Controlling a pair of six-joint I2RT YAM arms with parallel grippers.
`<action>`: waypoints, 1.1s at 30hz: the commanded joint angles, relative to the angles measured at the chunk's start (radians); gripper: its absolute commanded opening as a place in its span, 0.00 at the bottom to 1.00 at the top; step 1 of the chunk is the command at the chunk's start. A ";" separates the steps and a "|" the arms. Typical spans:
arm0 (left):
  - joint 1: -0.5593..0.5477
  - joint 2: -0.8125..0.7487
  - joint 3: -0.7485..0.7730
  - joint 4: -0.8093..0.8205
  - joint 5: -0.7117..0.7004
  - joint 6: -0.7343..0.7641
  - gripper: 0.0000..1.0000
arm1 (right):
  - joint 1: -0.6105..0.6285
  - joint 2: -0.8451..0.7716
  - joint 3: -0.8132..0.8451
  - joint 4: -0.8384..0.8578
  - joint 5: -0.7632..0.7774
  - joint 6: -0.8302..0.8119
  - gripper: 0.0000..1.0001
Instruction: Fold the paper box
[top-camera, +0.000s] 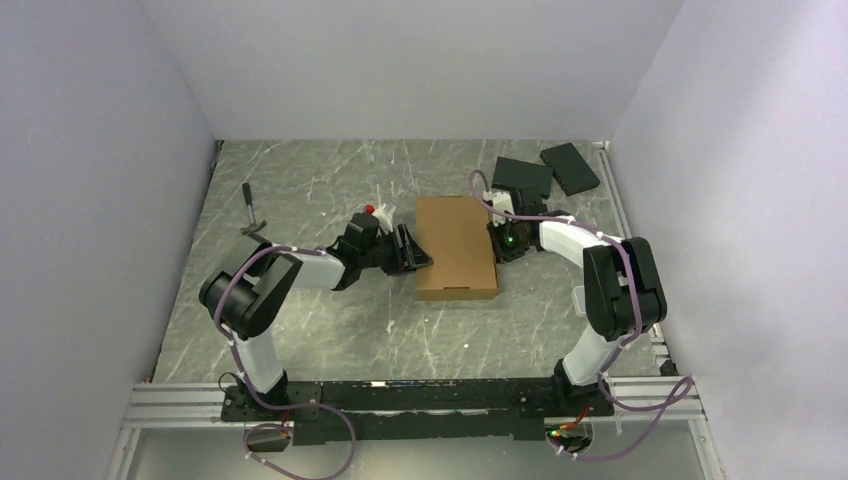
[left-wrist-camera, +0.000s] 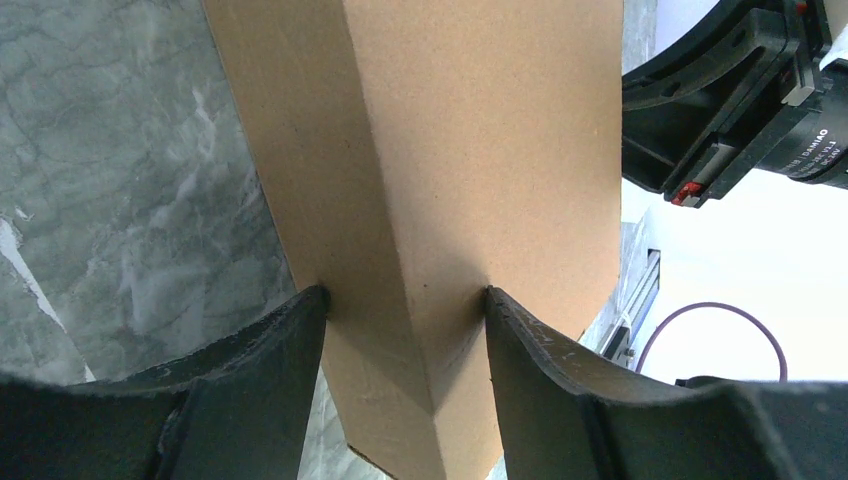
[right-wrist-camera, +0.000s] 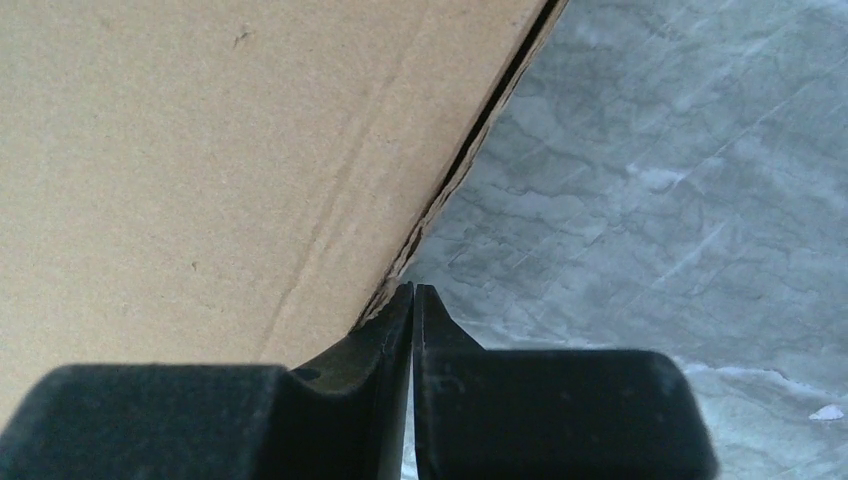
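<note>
So the left fingers (left-wrist-camera: 250, 380) pinch one edge of the plain brown corrugated cardboard box (left-wrist-camera: 470, 150), and the right fingers (right-wrist-camera: 350, 390) are pressed tight together, tips right by the box's opposite side. Box lies flat on the grey marbled desk (top-camera: 320, 330), two flat black slabs (top-camera: 545, 172) just behind it.

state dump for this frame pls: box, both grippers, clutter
box: paper box, looks folded shut, flat on the table between the arms
left gripper: left gripper clamps the box's left edge, both fingers touching cardboard
right gripper: right gripper shut, nothing held, tips at the box's right edge
seam: dark gap along that right edge
clutter: two black slabs far right; small tool far left
</note>
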 joint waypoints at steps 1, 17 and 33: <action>-0.045 0.019 0.037 0.016 0.035 -0.005 0.62 | 0.044 0.008 0.024 0.054 -0.043 0.044 0.10; -0.040 -0.001 0.042 -0.051 -0.074 -0.054 0.63 | -0.148 -0.010 0.052 -0.057 -0.058 -0.015 0.09; -0.047 0.013 0.051 -0.033 -0.074 -0.069 0.63 | 0.044 -0.002 0.067 -0.070 -0.048 -0.031 0.08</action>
